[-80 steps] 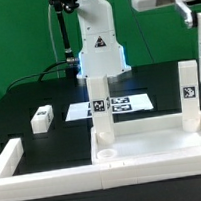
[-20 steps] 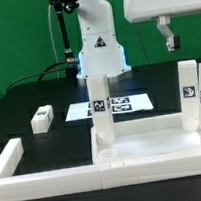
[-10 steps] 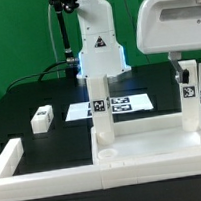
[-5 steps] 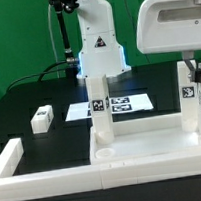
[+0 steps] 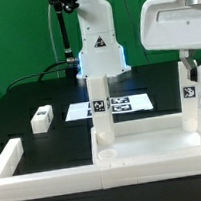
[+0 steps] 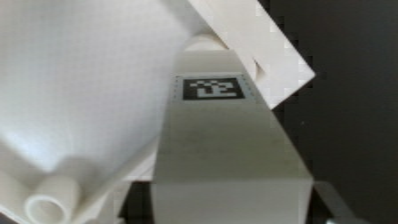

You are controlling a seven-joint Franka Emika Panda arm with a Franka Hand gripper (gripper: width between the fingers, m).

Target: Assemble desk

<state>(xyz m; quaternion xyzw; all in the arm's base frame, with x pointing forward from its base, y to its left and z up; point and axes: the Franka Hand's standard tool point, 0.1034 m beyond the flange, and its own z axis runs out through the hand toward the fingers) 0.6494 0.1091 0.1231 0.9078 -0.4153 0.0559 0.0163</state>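
The white desk top (image 5: 153,141) lies near the table's front, rim up. Two white tagged legs stand upright in it: one at its left corner (image 5: 101,110), one at its right (image 5: 194,107). My gripper (image 5: 190,71) hangs over another leg in front of the right one and is shut on its upper end. In the wrist view this leg (image 6: 217,140) runs down between the dark fingers (image 6: 139,205), which press on both its sides, with the desk top (image 6: 89,110) below and a round socket (image 6: 54,200) beside it. A fourth leg (image 5: 42,118) lies loose at the exterior view's left.
Long white fence bars (image 5: 47,181) run along the front and left (image 5: 9,158) of the work area. The marker board (image 5: 119,104) lies flat behind the desk top. The arm's base (image 5: 99,50) stands at the back with cables beside it.
The gripper came down from the upper right onto the leg in front of the right one and closed from wide open onto its top. The leg's tag now looks slightly turned.
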